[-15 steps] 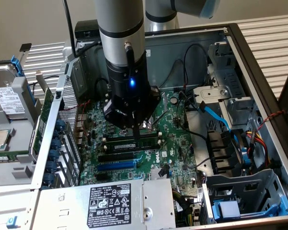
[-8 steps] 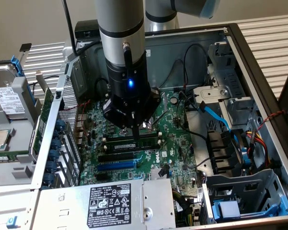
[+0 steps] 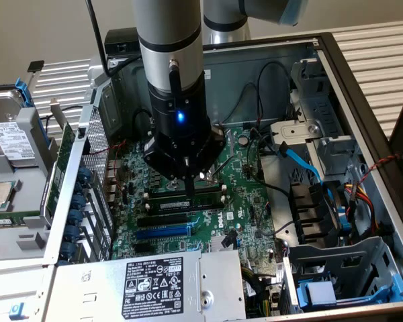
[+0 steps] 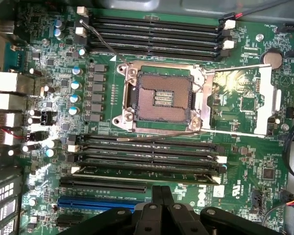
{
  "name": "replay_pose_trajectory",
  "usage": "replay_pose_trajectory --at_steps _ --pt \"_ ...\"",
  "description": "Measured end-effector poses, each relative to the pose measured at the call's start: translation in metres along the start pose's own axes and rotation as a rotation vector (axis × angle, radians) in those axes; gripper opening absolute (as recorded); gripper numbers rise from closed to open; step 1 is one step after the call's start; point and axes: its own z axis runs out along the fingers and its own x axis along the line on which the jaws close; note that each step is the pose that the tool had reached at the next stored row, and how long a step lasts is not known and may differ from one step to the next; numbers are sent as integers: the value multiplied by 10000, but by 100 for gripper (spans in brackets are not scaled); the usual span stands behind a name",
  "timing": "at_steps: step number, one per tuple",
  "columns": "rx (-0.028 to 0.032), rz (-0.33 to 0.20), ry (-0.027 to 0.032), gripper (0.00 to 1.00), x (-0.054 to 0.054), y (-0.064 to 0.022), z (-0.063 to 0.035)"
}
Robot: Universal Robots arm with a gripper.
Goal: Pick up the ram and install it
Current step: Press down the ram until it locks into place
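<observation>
The ram [image 3: 187,204], a long dark stick with a small white label, lies along the memory slot nearest the blue expansion slot [image 3: 162,232] on the green motherboard [image 3: 245,201]. In the wrist view the ram [image 4: 147,171] spans the slot between its white end clips. My gripper [image 3: 189,186] hangs straight down just above the ram's middle, fingers shut together with nothing between them. The wrist view has the shut gripper [image 4: 162,192] right beside the ram; whether it touches the stick I cannot tell.
The open CPU socket [image 4: 159,95] has its metal load plate [image 4: 245,100] flipped aside. More black memory slots [image 4: 154,29] lie beyond it. A power supply [image 3: 154,285], a drive cage [image 3: 342,268] with cables, and the case walls hem the board in.
</observation>
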Motion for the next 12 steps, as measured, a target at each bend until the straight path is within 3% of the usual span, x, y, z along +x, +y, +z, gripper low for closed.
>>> replay_pose_trajectory --at_steps 3,12 --pt "32 308 -1 11 0 0 0" --pt "35 380 -2 11 0 0 0"
